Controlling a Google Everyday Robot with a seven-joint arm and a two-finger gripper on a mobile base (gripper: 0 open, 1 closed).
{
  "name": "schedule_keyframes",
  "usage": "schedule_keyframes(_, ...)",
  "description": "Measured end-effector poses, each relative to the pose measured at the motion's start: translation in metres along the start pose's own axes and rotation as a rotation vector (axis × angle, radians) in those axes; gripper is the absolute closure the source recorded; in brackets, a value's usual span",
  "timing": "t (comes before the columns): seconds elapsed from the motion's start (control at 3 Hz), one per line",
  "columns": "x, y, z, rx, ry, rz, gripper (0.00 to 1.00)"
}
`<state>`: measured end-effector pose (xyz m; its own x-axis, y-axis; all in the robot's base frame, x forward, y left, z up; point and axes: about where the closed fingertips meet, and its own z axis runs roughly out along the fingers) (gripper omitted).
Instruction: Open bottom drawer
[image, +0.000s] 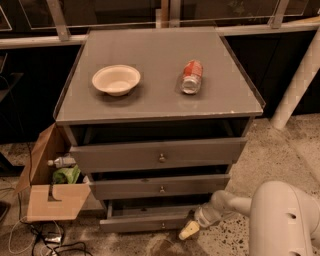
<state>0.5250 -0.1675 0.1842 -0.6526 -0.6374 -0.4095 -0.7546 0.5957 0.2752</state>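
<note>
Chest: a grey chest of three drawers (160, 55) stands on a speckled floor (282, 150).
Bottom drawer: the slim grey bottom drawer (132, 224) with a small round brass knob (163, 225) is the lowest of the three. It sticks out more than the two above it. Some of its shallow grey inside shows.
Gripper: the pale gripper (190, 230) is low down near the floor, just beside the right end of the bottom drawer's front. I cannot tell if it touches the drawer. I cannot tell how far open it is, or if it has hold of anything.
Arm: the fat white robot arm (282, 220) comes in from the lower right corner.
Other drawers: the big grey top drawer (125, 156) and the grey middle drawer (125, 188) are each out a little, like steps.
On top: a round white bowl (116, 79) sits on the left, right way up. A red and silver can (191, 76) lies on its side on the right, well apart from the bowl.
Left side: an open brown cardboard box (52, 202) sits on the floor next to the chest. In it are a clear plastic bottle (60, 162) and something green (67, 175).
Floor: dark cables (50, 241) lie in front of the box.
</note>
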Motion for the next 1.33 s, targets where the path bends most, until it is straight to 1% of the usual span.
schedule_keyframes(0.33, -0.001, 0.001, -0.003, 0.0, 0.0, 0.0, 0.0)
schedule_keyframes(0.67, 0.009, 0.007, -0.009, 0.0, 0.005, 0.016, 0.0)
schedule_keyframes(1.0, 0.041, 0.024, -0.028, 0.004, 0.024, 0.056, 0.0)
schedule_keyframes(1.33, 0.057, 0.034, -0.04, 0.008, 0.036, 0.082, 0.0)
